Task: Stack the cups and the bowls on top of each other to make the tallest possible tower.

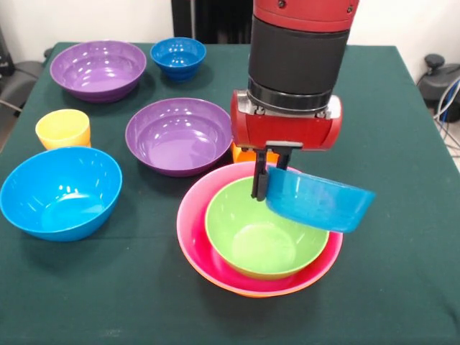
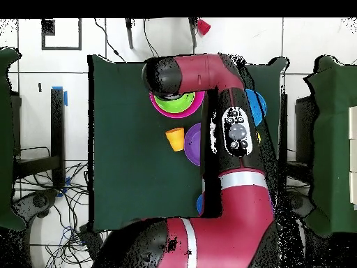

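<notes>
- One nested pile sits nearest, toward the table's (image 1: 402,108) front edge: green bowl (image 1: 262,237) inside large pink bowl (image 1: 198,237), an orange rim just showing beneath at the front. That is the tower so far.
- Gripper (image 1: 271,172) is clamped on the rim of a teal bowl (image 1: 320,200), which hangs tilted above the green bowl's right side, not touching it.
- Step in hand, by my read: seat teal bowl in green. Centre it over the green bowl, level it, lower until it nests, then release; dropping it tilted risks it sliding off the glossy rim.
- Light blue bowl (image 1: 61,190) near the left edge, empty, upright.
- Purple bowl (image 1: 178,135) mid-table, just behind the pile; orange cup (image 1: 243,154) peeks out behind the gripper.
- Yellow cup (image 1: 63,129) behind the light blue bowl, close to the left edge.
- Second purple bowl (image 1: 97,68) and small dark blue bowl (image 1: 178,57) by the far edge, left side.
- All pieces: smooth shiny plastic, round, tapered walls; the table has a matte dark green cloth.
- Overhead view: arm (image 2: 230,174) hides most bowls; the orange cup shows clear.
</notes>
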You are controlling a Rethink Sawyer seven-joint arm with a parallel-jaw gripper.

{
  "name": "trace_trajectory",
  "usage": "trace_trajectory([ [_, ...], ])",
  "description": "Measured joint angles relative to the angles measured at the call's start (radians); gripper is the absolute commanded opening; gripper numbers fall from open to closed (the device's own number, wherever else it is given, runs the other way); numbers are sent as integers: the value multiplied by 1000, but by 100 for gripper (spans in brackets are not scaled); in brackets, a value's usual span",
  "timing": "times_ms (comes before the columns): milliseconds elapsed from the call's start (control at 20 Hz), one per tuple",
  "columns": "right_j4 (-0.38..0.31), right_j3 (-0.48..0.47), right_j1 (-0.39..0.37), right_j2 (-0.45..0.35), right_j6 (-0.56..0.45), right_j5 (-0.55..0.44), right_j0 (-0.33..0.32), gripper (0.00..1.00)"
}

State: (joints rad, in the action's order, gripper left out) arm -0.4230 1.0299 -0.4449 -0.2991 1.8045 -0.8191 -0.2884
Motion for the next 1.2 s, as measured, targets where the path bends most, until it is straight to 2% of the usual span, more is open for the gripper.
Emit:
trace_trajectory([
  [650, 0, 0, 2, -1, 0, 0, -5, 0],
  [1200, 0, 1, 34, -1, 0, 1, -27, 0],
])
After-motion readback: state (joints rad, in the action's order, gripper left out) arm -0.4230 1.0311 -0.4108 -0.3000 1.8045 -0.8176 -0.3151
